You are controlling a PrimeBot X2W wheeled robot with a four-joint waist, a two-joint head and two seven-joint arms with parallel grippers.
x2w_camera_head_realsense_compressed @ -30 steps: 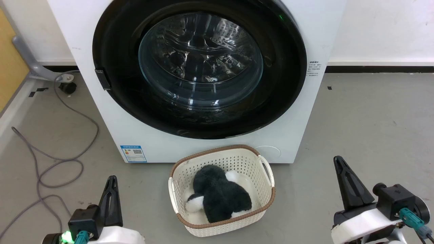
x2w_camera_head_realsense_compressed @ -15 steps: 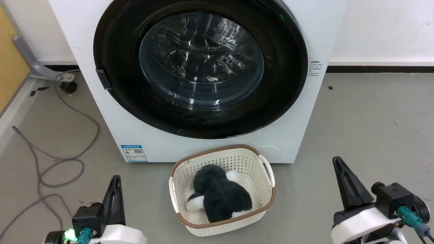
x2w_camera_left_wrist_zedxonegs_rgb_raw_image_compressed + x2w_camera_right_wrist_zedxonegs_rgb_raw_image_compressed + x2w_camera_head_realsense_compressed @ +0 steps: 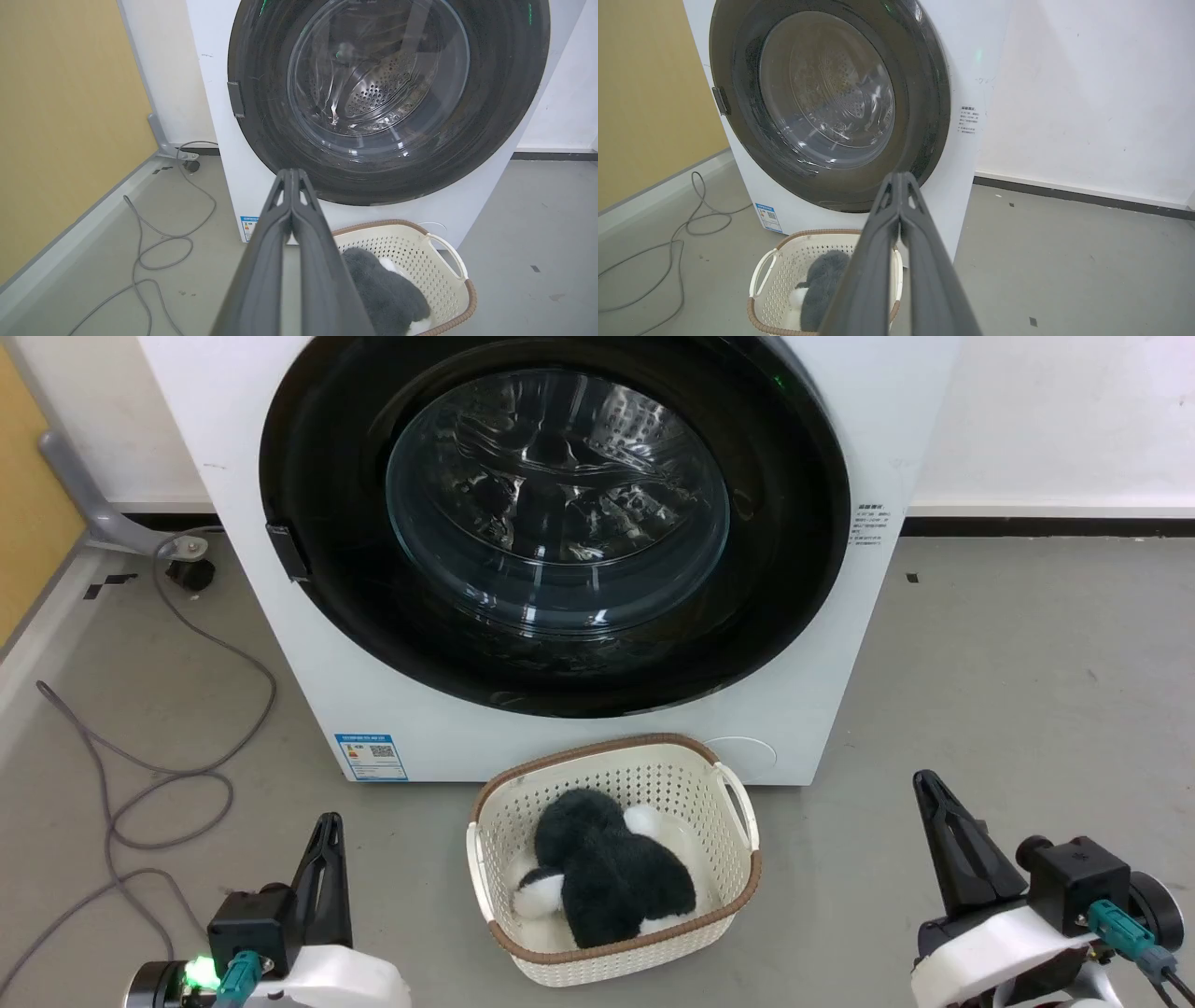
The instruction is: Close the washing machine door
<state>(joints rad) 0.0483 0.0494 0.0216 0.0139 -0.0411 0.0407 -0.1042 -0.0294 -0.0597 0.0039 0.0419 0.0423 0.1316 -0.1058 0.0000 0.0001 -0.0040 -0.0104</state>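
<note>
Against the front of the white washer [image 3: 308,691], the washing machine door [image 3: 556,513] sits flush, apparently latched, so the task looks done, with the left gripper [image 3: 326,835] and right gripper [image 3: 934,803] low beside the laundry basket [image 3: 611,747], fingers pinched together, empty

Grey floor [image 3: 1027,663], a few black tape marks [image 3: 911,578]. White wall [image 3: 1055,420] behind, black skirting [image 3: 1046,527] along its foot. Yellow panel [image 3: 60,116] on the left. Grey cable [image 3: 272,683] loops over the floor left of the white washer [image 3: 373,709], near a grey leg [image 3: 89,495] with a caster [image 3: 191,571]. Cream basket [image 3: 597,775] just in front. Light is even and soft.
</note>
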